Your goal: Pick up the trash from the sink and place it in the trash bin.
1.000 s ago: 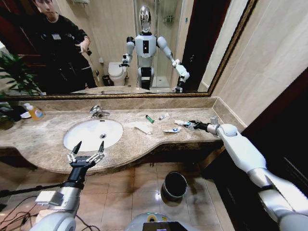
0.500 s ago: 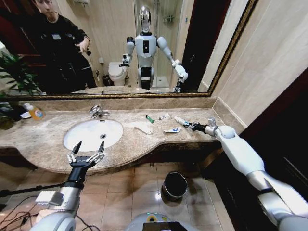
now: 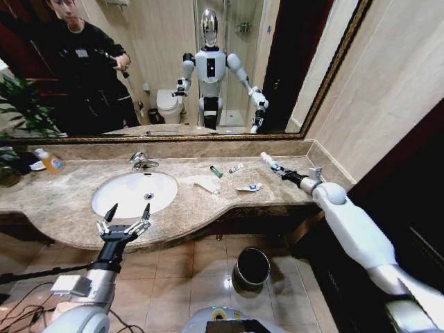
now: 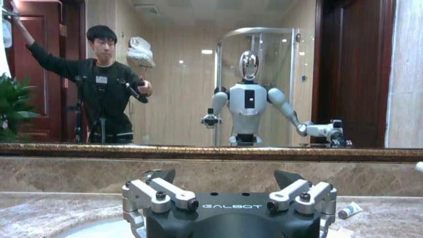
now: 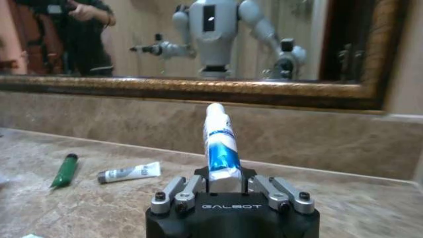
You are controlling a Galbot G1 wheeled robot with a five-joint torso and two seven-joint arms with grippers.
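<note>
The right gripper (image 3: 283, 171) is clenched on a white tube with blue marks (image 3: 268, 161), holding it by its crimped end so that the cap end sticks up and away, clear of the marble counter (image 3: 69, 201) and to the far right of the sink (image 3: 132, 192); the right wrist view shows the tube (image 5: 219, 144) pinched between the fingers (image 5: 182, 191) with most of its length standing free. The rest of the trash lies on the counter to the right of the sink rather than in it: a green tube (image 3: 216, 171), a small white tube (image 3: 236, 168) just beside that, another white tube with blue marks (image 3: 248, 187) nearer the counter's front edge, and a pale wrapper (image 3: 207, 184) closest to the sink. The trash bin (image 3: 251, 266) stands on the floor tiles below the counter's front edge, right of the sink. The left gripper (image 3: 125, 220) hangs with its fingers spread at the sink's front rim, grasping nothing. The risk, as I judge it, is the grip: a soft tube caught only at its tail may swivel or slip out during the swing down to the bin, and since the bin's mouth is narrow, a loose release could drop it on the tiles.
</note>
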